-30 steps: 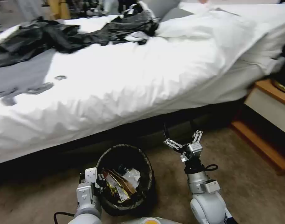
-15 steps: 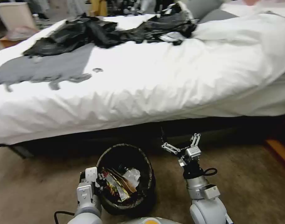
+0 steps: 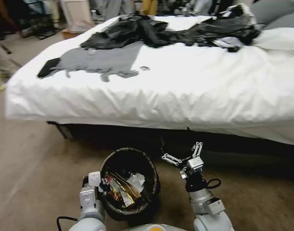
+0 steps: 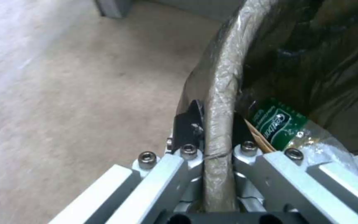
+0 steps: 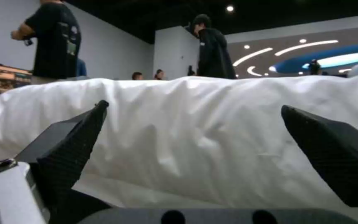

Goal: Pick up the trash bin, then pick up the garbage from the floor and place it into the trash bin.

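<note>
Head view: trash bin [image 3: 150, 173] held up off the carpet [image 3: 31, 179] just in front of the bed [image 3: 185, 89], left gripper [image 3: 100, 187] clamped on its near-left rim, garbage [image 3: 122, 189] piled inside (gold and red wrappers, crumpled white bits), right gripper [image 3: 175, 144] beside the bin's right side, spread wide, holding nothing. Left wrist view: black fingertips [image 4: 187, 124] pinching the bag-wrapped rim from both sides, green-labelled plastic bottle [image 4: 278, 123] just inside the bin. Right wrist view: right gripper pads [image 5: 75, 137] far apart, white bedding [image 5: 195, 124] between and beyond them.
</note>
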